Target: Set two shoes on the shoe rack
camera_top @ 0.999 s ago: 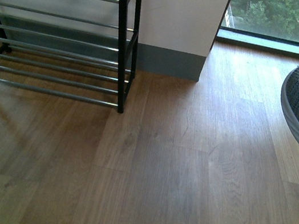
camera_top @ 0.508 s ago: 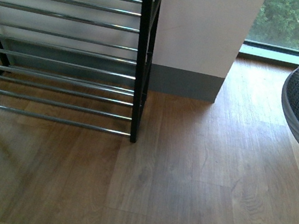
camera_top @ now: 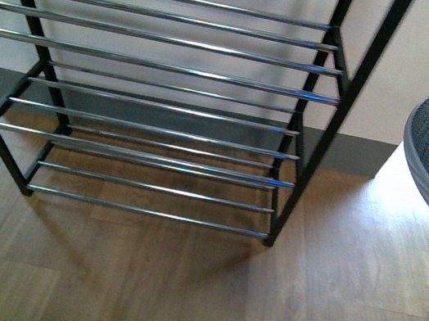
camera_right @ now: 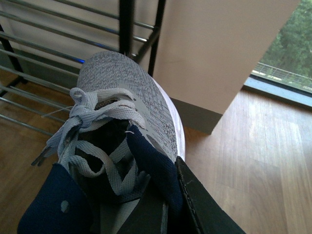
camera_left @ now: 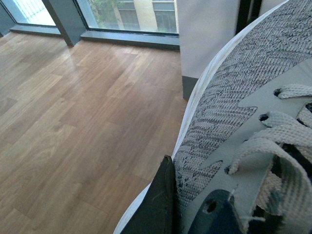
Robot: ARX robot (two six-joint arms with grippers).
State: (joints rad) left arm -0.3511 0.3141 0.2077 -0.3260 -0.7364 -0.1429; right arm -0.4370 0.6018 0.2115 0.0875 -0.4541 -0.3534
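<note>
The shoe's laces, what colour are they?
The laces on the sneaker are pale grey, clearest in the right wrist view.

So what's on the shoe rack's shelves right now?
On the shoe rack nothing: the visible tiers are bare chrome rods; any higher tiers are out of frame.

You see a wooden floor (camera_top: 173,303), a white wall (camera_top: 416,80) with grey skirting (camera_top: 356,156), and windows (camera_left: 126,14) showing trees (camera_right: 292,44).
</note>
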